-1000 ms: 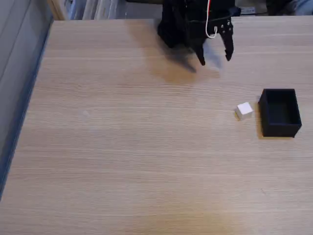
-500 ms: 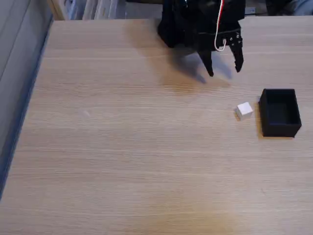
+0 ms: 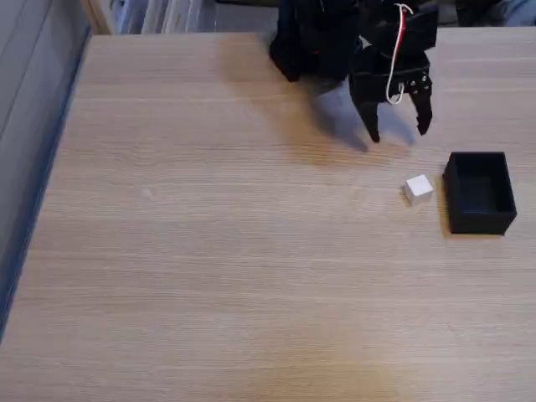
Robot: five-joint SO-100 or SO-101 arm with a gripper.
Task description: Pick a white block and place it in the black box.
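White block [image 3: 417, 189] sits below the gripper [image 3: 399, 131] in the fixed view, slightly right, not touching. Jaws apart, empty. Black box [image 3: 479, 193] is just right of the block.

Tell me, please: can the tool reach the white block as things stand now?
Probably yes. The tool is open and hangs above and behind the white block, with bare table between them. The black box stands apart at the block's right.

I'm swinging my claw [image 3: 399, 134] right and toward the camera in the fixed view, steadily across both earlier pictures, closing in on the white block [image 3: 417, 189]. Fingers are spread, same gap throughout. Its shadow is sliding along the bench [image 3: 209, 251] with it.
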